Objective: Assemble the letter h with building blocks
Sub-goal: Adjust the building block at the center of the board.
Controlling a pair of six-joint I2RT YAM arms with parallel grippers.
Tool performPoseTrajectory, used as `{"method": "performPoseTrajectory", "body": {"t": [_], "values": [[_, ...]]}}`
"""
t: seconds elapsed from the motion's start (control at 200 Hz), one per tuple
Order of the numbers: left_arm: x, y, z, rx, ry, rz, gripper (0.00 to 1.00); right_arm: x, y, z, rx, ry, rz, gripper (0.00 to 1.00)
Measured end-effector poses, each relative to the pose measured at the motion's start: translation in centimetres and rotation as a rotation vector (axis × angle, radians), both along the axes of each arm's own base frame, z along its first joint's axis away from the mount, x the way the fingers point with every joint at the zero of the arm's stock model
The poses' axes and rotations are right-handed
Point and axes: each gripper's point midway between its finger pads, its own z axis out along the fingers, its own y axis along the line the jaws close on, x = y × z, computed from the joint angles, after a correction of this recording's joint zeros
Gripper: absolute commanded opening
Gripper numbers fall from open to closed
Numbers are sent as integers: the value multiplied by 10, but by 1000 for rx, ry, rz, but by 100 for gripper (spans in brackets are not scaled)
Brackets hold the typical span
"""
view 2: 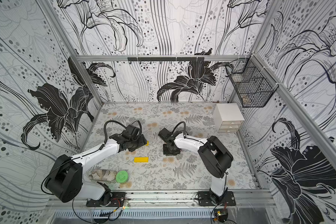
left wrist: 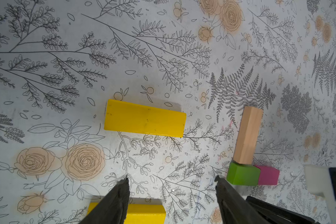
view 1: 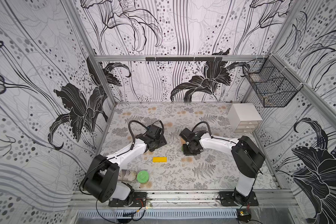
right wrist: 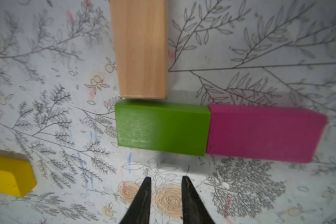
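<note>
Five wooden blocks lie on the floral tabletop (view 1: 211,168). In a top view, the tan block (view 1: 183,140) lies at 12 o'clock of the green block (view 1: 182,149), its end meeting the green one's long side; the pink block (right wrist: 264,135) butts the green block end to end. A lone yellow block (view 1: 159,159) lies apart at 8 o'clock of the right gripper (right wrist: 166,179), whose jaws stand narrowly parted, empty. In a top view, a second yellow block (view 2: 147,143) peeks out at 3 o'clock of the left gripper (left wrist: 171,180), whose jaws gape wide, holding nothing.
</note>
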Motion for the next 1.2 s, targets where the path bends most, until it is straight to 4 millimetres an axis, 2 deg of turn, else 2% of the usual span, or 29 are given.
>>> {"method": "performPoseTrajectory", "body": {"t": [0.295, 0.446, 0.546, 0.626, 0.676, 0.771, 0.841, 0.911, 0.991, 1.121, 1.201], "values": [[1, 1, 0, -1, 0, 4, 73, 5, 7, -6, 5, 9, -15, 27], [1, 3, 0, 0, 0, 9, 73, 10, 16, 4, 24, -4, -8, 29], [2, 4, 0, -1, 1, 12, 73, 16, 25, 22, 44, -26, 3, 32], [2, 4, 0, -1, 1, 13, 73, 25, 31, 42, 47, -59, 22, 28], [2, 4, -1, -1, 2, 13, 72, 35, 34, 57, 53, -89, 30, 25], [2, 5, -1, -2, 2, 15, 72, 56, 33, 81, 60, -144, 31, 24], [2, 5, 0, -2, 2, 16, 72, 72, 27, 90, 54, -170, 22, 24], [2, 6, 0, -2, 2, 18, 72, 85, 18, 86, 27, -170, 9, 23], [2, 6, 0, -4, 0, 18, 72, 95, 5, 68, -26, -147, 1, 23], [3, 7, 0, -4, 0, 22, 72, 93, -5, 36, -98, -82, 13, 23], [3, 7, 0, -4, 0, 23, 72, 92, -8, 26, -115, -65, 19, 23]]}}
